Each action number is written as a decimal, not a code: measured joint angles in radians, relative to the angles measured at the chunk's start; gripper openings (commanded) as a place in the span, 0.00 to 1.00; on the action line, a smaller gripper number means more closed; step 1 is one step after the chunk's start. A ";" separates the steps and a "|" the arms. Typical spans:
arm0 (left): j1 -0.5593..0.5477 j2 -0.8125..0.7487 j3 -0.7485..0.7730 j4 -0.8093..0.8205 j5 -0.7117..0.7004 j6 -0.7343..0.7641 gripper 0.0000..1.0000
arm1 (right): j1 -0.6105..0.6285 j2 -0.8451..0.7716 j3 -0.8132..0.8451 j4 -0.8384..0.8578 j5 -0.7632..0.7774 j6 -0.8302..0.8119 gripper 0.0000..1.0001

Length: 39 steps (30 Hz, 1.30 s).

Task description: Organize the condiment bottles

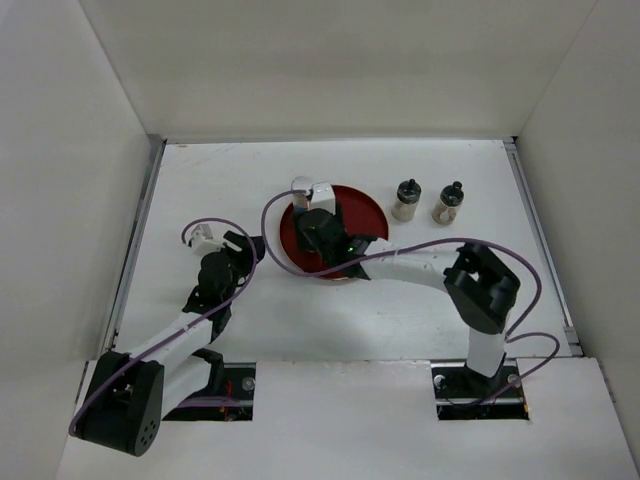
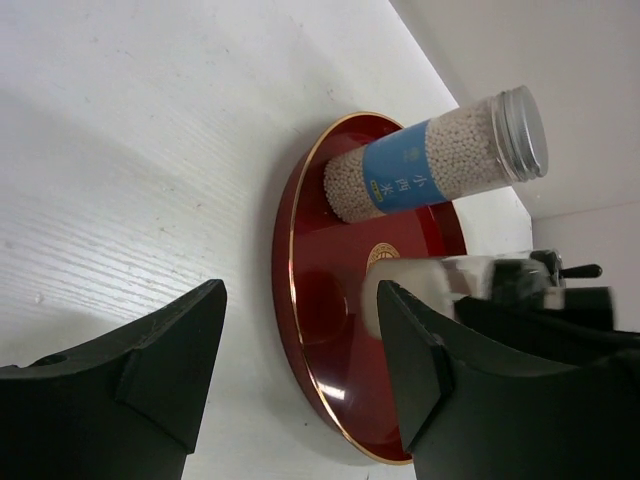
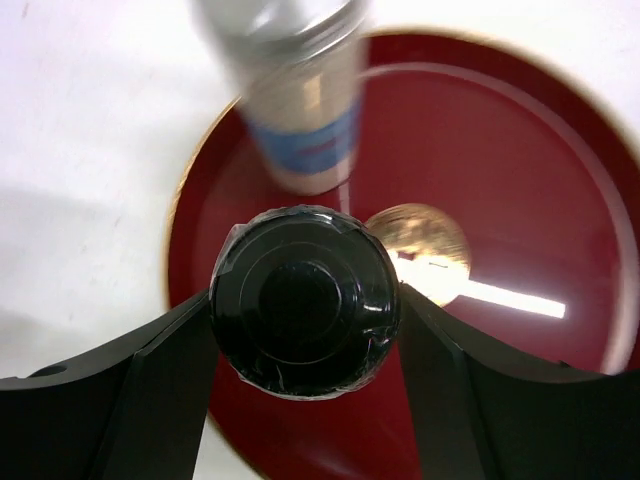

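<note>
Since the bottles are evidently being collected on the red tray [image 1: 372, 215], one squat bottle [image 3: 300, 285] is pinched at its black cap by the right gripper [image 3: 306, 310], upright, over the tray's left half. Whether its base touches the tray cannot be told. The clear cylinder [image 2: 430, 170] is stood on the far left of the tray, just beside it. Two more squat bottles [image 1: 406, 200] [image 1: 447, 203] are left on the table [image 1: 250, 170], right of the tray. The left gripper [image 2: 300, 300] is spread and empty, left of the tray, judged clear of the work. A blue label [image 2: 405, 180] with white Chinese characters, seemingly 小西米, is carried by the cylinder.
</note>
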 measured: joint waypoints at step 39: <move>-0.014 -0.016 -0.027 0.019 0.009 -0.017 0.60 | -0.557 -0.114 -0.203 0.100 -0.121 -0.035 1.00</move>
